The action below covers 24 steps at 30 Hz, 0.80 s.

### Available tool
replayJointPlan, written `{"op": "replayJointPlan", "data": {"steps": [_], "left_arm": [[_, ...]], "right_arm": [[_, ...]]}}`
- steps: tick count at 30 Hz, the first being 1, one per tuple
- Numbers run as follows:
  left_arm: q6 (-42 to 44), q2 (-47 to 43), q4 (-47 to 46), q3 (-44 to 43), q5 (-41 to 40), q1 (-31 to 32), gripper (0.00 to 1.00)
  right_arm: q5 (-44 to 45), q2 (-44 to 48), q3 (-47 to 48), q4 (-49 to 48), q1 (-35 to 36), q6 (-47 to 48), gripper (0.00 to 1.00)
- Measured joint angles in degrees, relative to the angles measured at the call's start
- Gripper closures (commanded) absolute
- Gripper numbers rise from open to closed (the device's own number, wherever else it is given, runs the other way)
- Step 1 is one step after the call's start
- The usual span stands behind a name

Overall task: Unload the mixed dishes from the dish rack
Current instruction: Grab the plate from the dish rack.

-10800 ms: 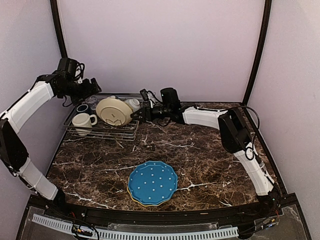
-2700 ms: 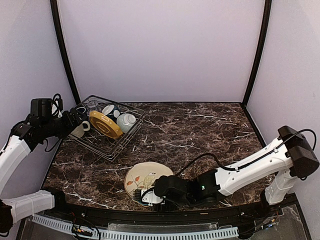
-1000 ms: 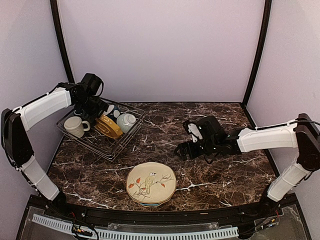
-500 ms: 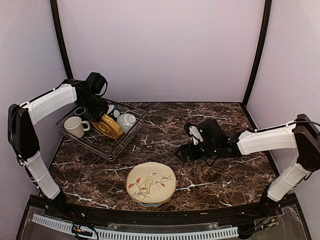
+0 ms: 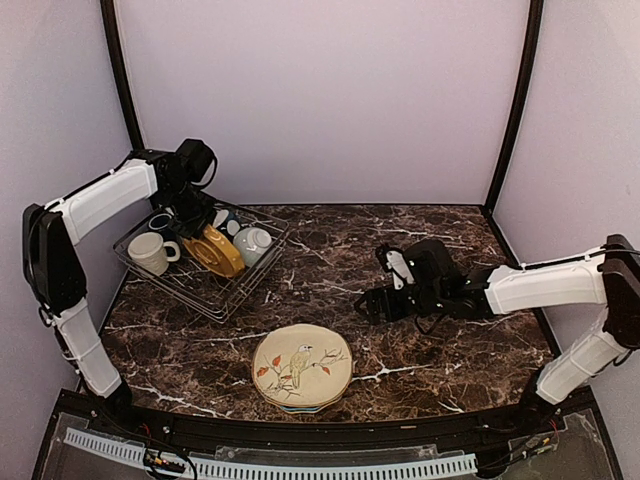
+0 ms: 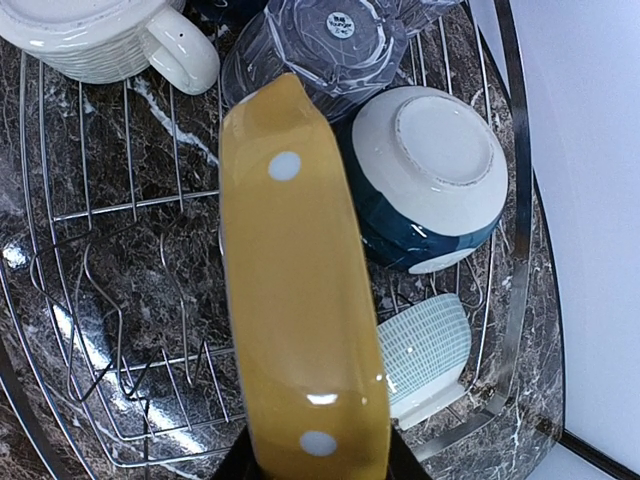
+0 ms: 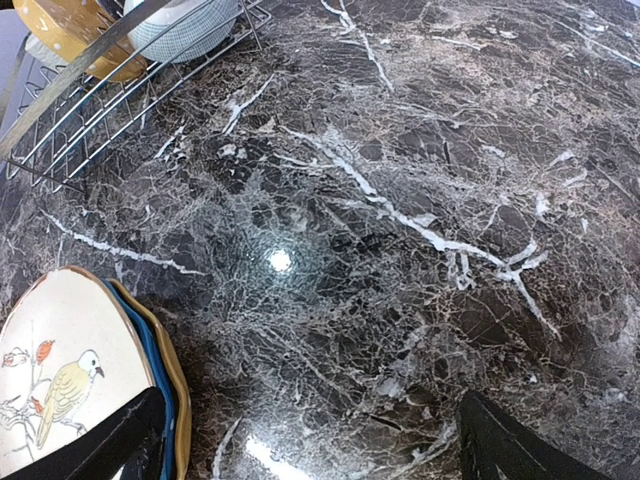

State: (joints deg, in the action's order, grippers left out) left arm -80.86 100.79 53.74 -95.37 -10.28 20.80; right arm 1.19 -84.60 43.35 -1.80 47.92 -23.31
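Left jaws reach the rack; right jaws quit the stack.
Left jaws now pinch the yellow plate, upright in the rack at upper left; right jaws, spread and empty, hang right of centre above the desk. Letting this plate go looks next.

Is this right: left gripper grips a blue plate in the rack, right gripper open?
Not blue: the left gripper holds the yellow plate, seen in the left wrist view. It is in the dish rack, and the right gripper is open.
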Motion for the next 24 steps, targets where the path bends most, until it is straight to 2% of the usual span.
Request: {"op": "replayJointPlan", "data": {"steps": [9,15,24], "left_arm": [[0.7,3.7,5.2,-7.0,-0.1,-0.1,0.99],[1.7,4.1,8.5,-10.7,-0.6,-0.1,0.99],[2.0,3.9,9.0,-11.1,-0.3,-0.1,0.99]], "right_arm": [[0.3,0.9,-0.5,0.0,0.0,-0.6,0.01],[0.3,0.9,-0.8,0.0,0.0,-1.3,0.01],[0.3,1.3,-1.0,-0.4,0.0,-1.5,0.01]]}}
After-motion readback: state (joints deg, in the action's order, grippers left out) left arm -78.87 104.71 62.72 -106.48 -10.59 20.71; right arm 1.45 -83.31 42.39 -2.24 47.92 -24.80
